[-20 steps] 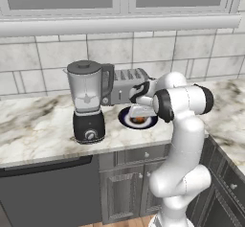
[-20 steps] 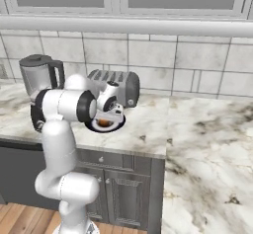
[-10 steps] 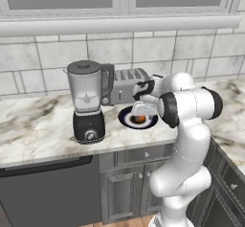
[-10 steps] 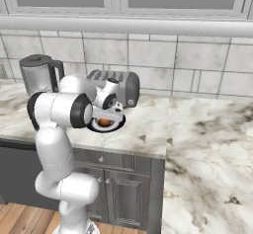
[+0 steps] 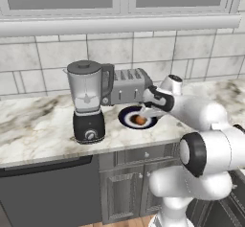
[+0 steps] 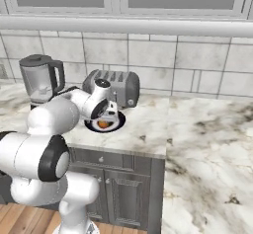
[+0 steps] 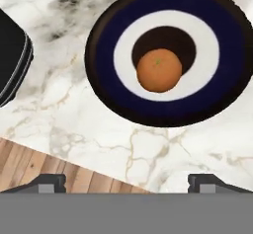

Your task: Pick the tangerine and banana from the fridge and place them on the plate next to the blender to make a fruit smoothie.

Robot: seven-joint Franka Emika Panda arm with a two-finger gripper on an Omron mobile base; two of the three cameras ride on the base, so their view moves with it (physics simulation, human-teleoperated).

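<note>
The tangerine (image 7: 159,70) lies free in the centre of the plate (image 7: 108,80), a dark navy round plate with a pale ring. In the base views the same tangerine (image 5: 139,119) (image 6: 103,124) rests on the plate (image 5: 126,118) (image 6: 115,125), just right of the blender (image 5: 87,101) (image 6: 42,77). My gripper (image 7: 127,182) (image 5: 145,111) (image 6: 105,114) hovers a little above the plate, open, with nothing between its fingertips (image 7: 49,181). The banana and the fridge are out of view.
A silver four-slot toaster (image 5: 128,86) (image 6: 116,85) stands right behind the plate against the tiled wall. The blender's black base (image 7: 12,65) is close to the plate's side. The counter's front edge (image 7: 74,166) runs just below the plate, with wooden floor beyond.
The jaws have spread wide and let go of the tangerine, which now rests on the plate. The hand has lifted slightly off it and the elbow has swung outward.
</note>
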